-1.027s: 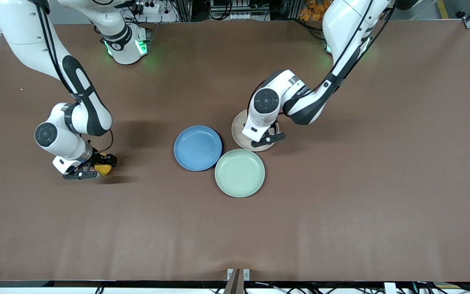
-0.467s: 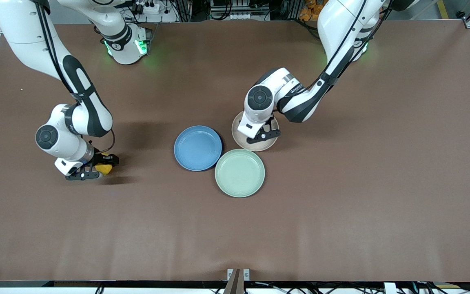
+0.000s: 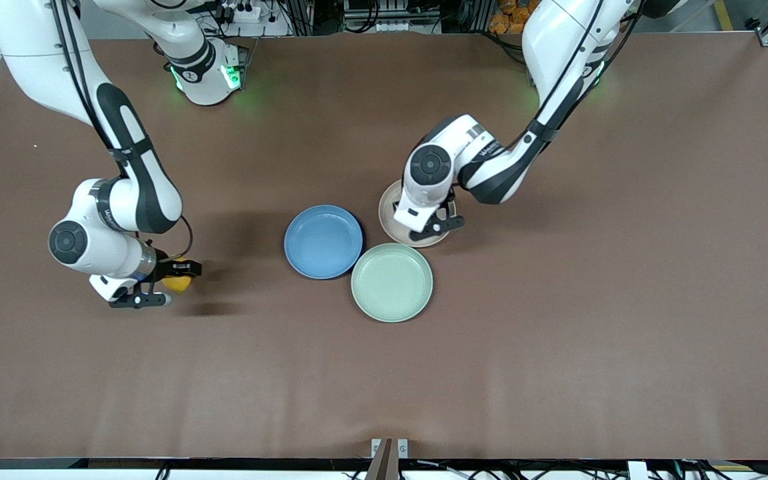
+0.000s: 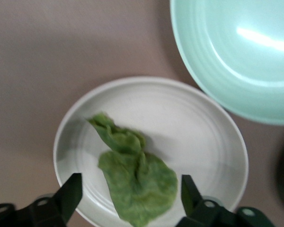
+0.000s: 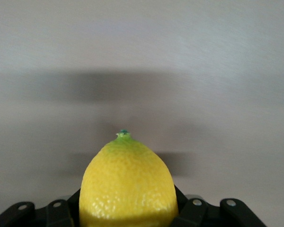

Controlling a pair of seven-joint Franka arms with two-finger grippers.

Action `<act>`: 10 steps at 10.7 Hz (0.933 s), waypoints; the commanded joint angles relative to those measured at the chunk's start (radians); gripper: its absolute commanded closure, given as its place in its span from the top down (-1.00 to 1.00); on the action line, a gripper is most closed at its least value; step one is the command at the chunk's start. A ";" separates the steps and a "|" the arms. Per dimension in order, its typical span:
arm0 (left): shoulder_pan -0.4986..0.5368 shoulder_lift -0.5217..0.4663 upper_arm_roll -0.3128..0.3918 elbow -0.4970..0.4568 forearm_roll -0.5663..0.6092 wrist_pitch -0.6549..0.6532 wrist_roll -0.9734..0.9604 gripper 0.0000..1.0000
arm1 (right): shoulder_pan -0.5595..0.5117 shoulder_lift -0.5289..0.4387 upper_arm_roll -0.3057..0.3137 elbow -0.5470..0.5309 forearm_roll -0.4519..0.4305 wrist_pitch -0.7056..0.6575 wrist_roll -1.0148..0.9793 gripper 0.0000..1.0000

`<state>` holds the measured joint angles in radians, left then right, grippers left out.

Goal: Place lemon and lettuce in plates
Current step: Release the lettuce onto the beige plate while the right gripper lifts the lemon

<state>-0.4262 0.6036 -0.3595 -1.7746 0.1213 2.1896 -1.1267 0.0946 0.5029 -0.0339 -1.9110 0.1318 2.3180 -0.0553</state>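
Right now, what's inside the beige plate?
The lettuce lies in the beige plate, under the open left gripper. From the front view, the arm covers the leaf.

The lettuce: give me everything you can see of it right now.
The lettuce is one dark green, wrinkly leaf, crumpled, with a narrow tail at one end. It lies flat in the beige plate, inside the rim. The left gripper hangs open above it, a finger on either side, neither touching the leaf. In the front view the left arm's wrist hides it.
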 commanded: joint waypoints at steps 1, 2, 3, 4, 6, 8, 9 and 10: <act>0.015 -0.018 0.046 0.007 0.041 -0.008 0.037 1.00 | 0.005 -0.009 0.069 0.032 0.009 -0.038 0.092 -0.34; 0.042 -0.024 0.050 0.009 0.041 -0.008 0.072 1.00 | 0.013 -0.010 0.096 0.049 0.009 -0.052 0.121 -0.34; 0.076 -0.031 0.051 0.009 0.043 -0.008 0.109 1.00 | 0.029 -0.009 0.112 0.064 0.009 -0.061 0.156 -0.34; 0.105 -0.042 0.050 0.009 0.047 -0.013 0.142 1.00 | 0.071 -0.009 0.114 0.075 0.009 -0.065 0.202 -0.32; 0.151 -0.056 0.051 0.032 0.047 -0.072 0.211 1.00 | 0.143 -0.012 0.114 0.089 0.009 -0.072 0.273 -0.31; 0.191 -0.058 0.051 0.055 0.047 -0.096 0.287 1.00 | 0.219 -0.012 0.112 0.090 0.008 -0.091 0.340 -0.31; 0.213 -0.059 0.053 0.060 0.049 -0.097 0.304 1.00 | 0.255 -0.012 0.112 0.092 0.008 -0.085 0.371 -0.31; 0.234 -0.083 0.051 0.060 0.057 -0.140 0.330 1.00 | 0.293 -0.010 0.111 0.092 0.008 -0.081 0.411 -0.31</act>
<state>-0.2193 0.5528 -0.3018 -1.7175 0.1449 2.1033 -0.8310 0.3450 0.5024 0.0830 -1.8235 0.1328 2.2471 0.3022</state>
